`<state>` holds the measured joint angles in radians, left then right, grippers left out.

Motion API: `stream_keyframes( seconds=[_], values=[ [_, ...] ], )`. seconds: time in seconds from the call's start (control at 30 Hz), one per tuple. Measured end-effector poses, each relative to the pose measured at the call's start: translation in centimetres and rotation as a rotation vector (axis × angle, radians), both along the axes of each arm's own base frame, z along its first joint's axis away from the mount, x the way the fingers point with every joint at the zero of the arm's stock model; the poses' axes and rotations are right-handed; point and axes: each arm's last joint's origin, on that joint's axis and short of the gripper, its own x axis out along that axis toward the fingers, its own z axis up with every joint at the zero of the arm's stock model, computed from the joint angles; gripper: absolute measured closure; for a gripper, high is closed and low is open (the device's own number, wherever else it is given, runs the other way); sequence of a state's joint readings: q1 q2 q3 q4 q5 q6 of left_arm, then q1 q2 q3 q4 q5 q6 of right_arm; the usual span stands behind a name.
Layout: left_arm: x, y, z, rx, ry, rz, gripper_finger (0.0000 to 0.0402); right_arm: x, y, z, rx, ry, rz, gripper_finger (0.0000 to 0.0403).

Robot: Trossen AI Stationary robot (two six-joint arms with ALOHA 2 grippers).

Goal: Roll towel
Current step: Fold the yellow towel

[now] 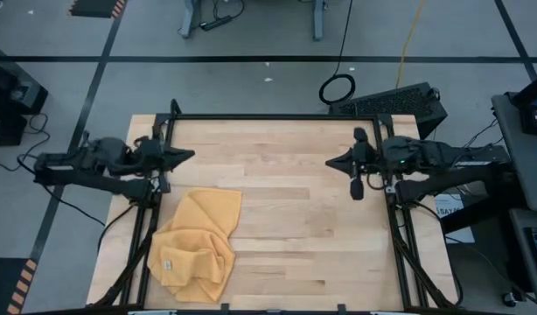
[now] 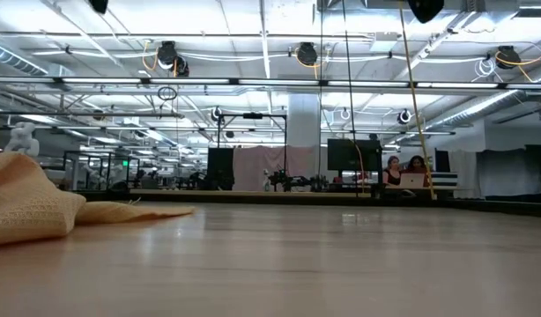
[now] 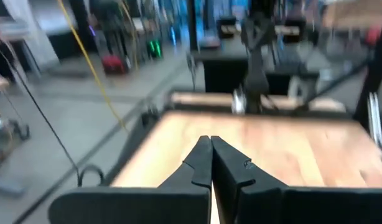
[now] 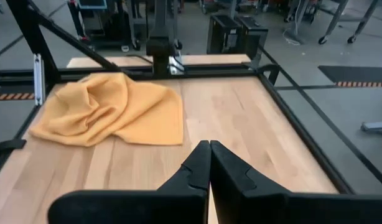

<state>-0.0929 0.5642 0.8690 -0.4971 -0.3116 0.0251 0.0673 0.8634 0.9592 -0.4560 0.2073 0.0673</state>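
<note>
On the near left part of the wooden table (image 1: 303,219), the towel (image 1: 198,243) lies crumpled in a loose heap, its mustard-yellow cloth folded over itself, with one flatter corner reaching toward the table's middle. A small white tag (image 1: 167,266) shows at its near edge; whatever is printed on it is too small to read. From table height the same cloth rises as a soft mound at the left, a thin flap trailing onto the bare boards.

Farther back, at the left edge of the table, the left gripper (image 1: 188,156) points inward above the wood, its two dark fingers pressed together with nothing between them; its own wrist camera confirms the tips meeting. It is well apart from the towel. Opposite it, at the right edge, the right gripper (image 1: 331,162) also points inward, fingers closed tip to tip and holding nothing, likewise well clear of the cloth.

Beyond the far edge of the table a large black wedge-shaped box sits on the grey floor beside a coiled black cable (image 1: 338,88). Across the room, two people (image 2: 403,172) sit at a desk behind a laptop. No writing can be read anywhere.
</note>
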Motion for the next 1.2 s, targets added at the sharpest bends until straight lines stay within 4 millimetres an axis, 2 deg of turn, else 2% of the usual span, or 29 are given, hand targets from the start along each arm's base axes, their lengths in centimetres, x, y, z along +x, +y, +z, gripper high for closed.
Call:
stream_keyframes(
  seconds=[0.13,0.27,0.4,0.6,0.8,1.0,1.2],
  values=[
    [2.5,-0.7,2.2,-0.047,0.166,-0.083,0.04,0.6,0.0,-2.2,0.0,0.009,0.0,0.0403],
    [5.1,-1.9,2.2,-0.164,0.26,-0.224,0.04,1.0,0.1,-4.2,0.008,0.013,-0.003,0.0403],
    [6.9,-3.2,0.8,-0.27,0.355,-0.282,0.0388,1.2,0.1,-6.1,0.046,0.023,-0.019,0.0403],
    [9.0,-4.8,-1.8,-0.331,0.513,-0.215,0.0325,1.2,0.1,-8.8,0.098,0.05,-0.042,0.0403],
    [11.1,-6.5,-3.9,-0.348,0.619,-0.208,0.0277,1.0,0.1,-10.5,0.134,0.095,-0.062,0.0403],
    [12.9,-8.3,-6.3,-0.332,0.732,-0.21,0.0267,0.9,0.1,-11.0,0.133,0.108,-0.064,0.0403],
    [13.9,-9.3,-8.9,-0.347,0.873,-0.146,0.0267,0.9,0.1,-10.9,0.133,0.105,-0.063,0.0403]
  ],
)
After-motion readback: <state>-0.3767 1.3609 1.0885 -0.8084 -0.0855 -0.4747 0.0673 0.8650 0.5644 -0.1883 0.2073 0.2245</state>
